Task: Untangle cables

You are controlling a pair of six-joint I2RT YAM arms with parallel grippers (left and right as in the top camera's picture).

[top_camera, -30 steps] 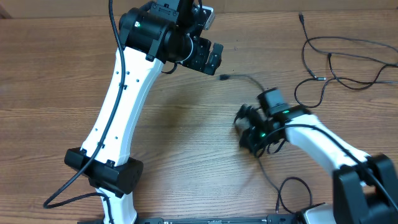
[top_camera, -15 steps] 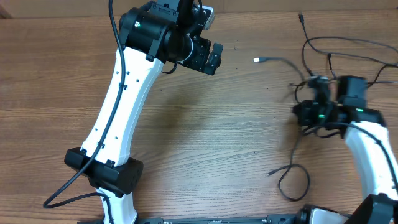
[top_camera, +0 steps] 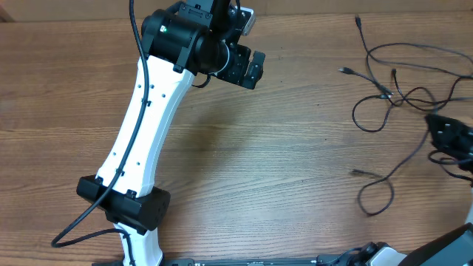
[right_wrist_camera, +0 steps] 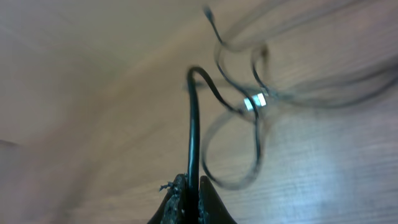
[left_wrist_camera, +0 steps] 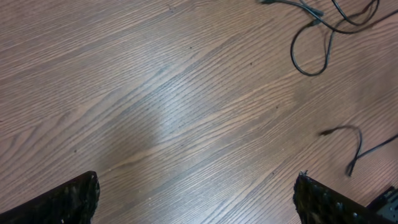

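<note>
My right gripper (right_wrist_camera: pixel 191 194), clamped on one cable (right_wrist_camera: pixel 194 124), has hauled it from centre to 3 o'clock, apparently loosening the cables (top_camera: pixel 386 94); left gripper (left_wrist_camera: pixel 196 190) idles, fingers apart.

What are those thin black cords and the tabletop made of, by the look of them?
The cables: probably rubber or plastic sheathing, matte black, since they bend into soft loops; one plug glints like metal. The table: wood or wood-look laminate, brown with clear grain and a faint sheen.
</note>
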